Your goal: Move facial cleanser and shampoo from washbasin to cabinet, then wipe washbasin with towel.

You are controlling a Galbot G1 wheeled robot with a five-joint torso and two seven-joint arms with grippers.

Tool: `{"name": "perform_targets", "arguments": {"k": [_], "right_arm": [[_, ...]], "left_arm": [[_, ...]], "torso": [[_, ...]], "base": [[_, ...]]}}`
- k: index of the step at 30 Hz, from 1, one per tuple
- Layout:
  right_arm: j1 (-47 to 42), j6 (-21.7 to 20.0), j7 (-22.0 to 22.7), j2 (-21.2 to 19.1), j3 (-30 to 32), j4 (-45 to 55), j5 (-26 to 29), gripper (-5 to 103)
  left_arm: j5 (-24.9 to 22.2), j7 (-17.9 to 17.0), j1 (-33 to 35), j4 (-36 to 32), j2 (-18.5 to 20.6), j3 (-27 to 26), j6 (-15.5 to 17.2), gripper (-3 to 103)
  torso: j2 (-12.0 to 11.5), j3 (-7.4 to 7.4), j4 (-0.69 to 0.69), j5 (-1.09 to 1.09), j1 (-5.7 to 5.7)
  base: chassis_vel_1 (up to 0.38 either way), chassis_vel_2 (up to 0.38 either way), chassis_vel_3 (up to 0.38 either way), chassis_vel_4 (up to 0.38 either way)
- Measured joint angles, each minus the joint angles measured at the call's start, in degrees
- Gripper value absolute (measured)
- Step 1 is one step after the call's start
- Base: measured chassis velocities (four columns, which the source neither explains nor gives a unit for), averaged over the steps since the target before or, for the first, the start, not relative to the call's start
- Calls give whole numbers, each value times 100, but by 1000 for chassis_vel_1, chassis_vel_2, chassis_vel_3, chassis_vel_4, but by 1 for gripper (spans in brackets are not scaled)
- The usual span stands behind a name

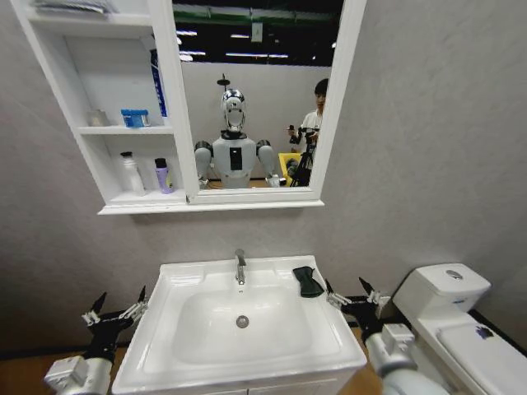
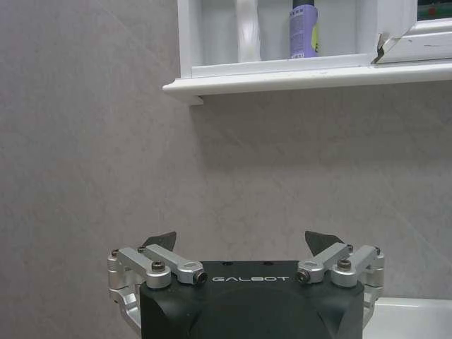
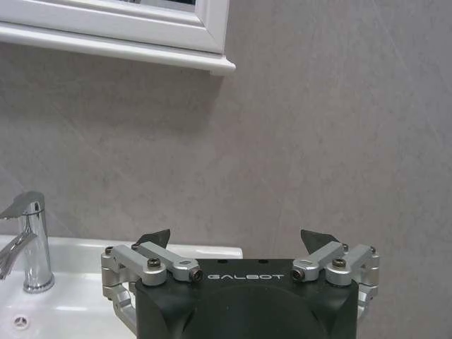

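A grey mottled wall (image 1: 428,123) backs the whole scene. Against it, at twelve o'clock high, hangs the cabinet (image 1: 111,107), three white shelf compartments joined to a white-framed mirror (image 1: 255,90). Below, at six o'clock, sits the washbasin (image 1: 173,288), white and rectangular with an oval bowl, a round drain (image 1: 242,322) and a small chrome tap (image 1: 240,267) at its back rim. A white toilet (image 1: 449,300) stands at four o'clock, just beside the basin.

The left gripper (image 1: 115,310) hangs at eight o'clock, off the basin's left edge, fingers spread wide and holding nothing. The right gripper (image 1: 352,295) is at four o'clock, between basin and toilet, likewise released and empty, near the towel (image 1: 309,281).

That small black cloth lies on the basin's back right corner, at two o'clock from the drain. In the cabinet's lowest compartment stand a white bottle (image 1: 131,173) and a purple bottle (image 1: 162,175), side by side; the middle shelf holds a blue-capped item (image 1: 135,118).
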Motion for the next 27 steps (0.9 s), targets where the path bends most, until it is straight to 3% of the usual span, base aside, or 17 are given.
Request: {"name": "perform_targets", "arguments": {"k": [5,13,27], "right_arm": [[115,-205,248,-41,8,52,92,100],[117,-305,278,-109,-48,3,258,100],[24,-230,265,-131,-122,-41,267,100]], "left_arm": [[0,0,0,0,0,0,0,100],[0,0,0,0,0,0,0,100],[0,-2,0,0,0,0,0,100]], "torso": [[-1,2,2,3,1],[-3,2,3,3,3],[-1,1,1,0,0]], "base": [[0,0,0,0],[90,-94,-86,102],[251,-247,-258,246]]}}
